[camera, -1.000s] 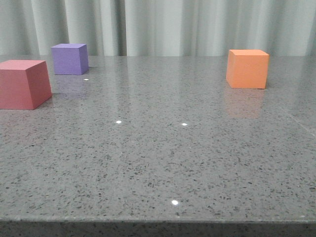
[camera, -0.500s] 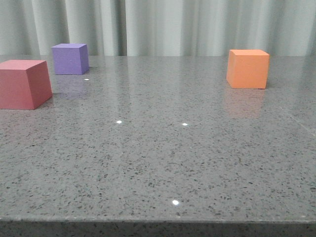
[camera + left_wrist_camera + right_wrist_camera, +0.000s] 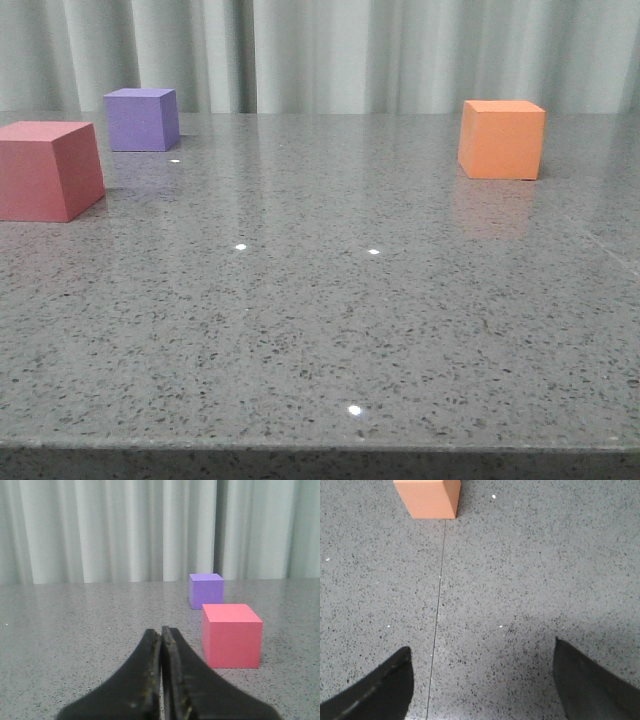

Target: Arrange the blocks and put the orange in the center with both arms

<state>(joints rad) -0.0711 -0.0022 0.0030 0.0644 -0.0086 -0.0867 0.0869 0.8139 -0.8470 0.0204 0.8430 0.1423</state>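
Note:
The orange cube [image 3: 501,139] stands at the back right of the grey table [image 3: 320,330]. The pinkish-red cube [image 3: 48,170] is at the left edge and the purple cube [image 3: 142,119] stands behind it. No gripper shows in the front view. In the left wrist view my left gripper [image 3: 161,632] is shut and empty, low over the table, with the pinkish-red cube [image 3: 231,635] ahead to one side and the purple cube [image 3: 206,590] beyond it. In the right wrist view my right gripper [image 3: 482,652] is open and empty above the table, well short of the orange cube [image 3: 426,497].
A pale pleated curtain [image 3: 320,55] hangs behind the table. A thin seam [image 3: 436,620] runs across the tabletop in the right wrist view. The table's front edge [image 3: 320,450] is near the camera.

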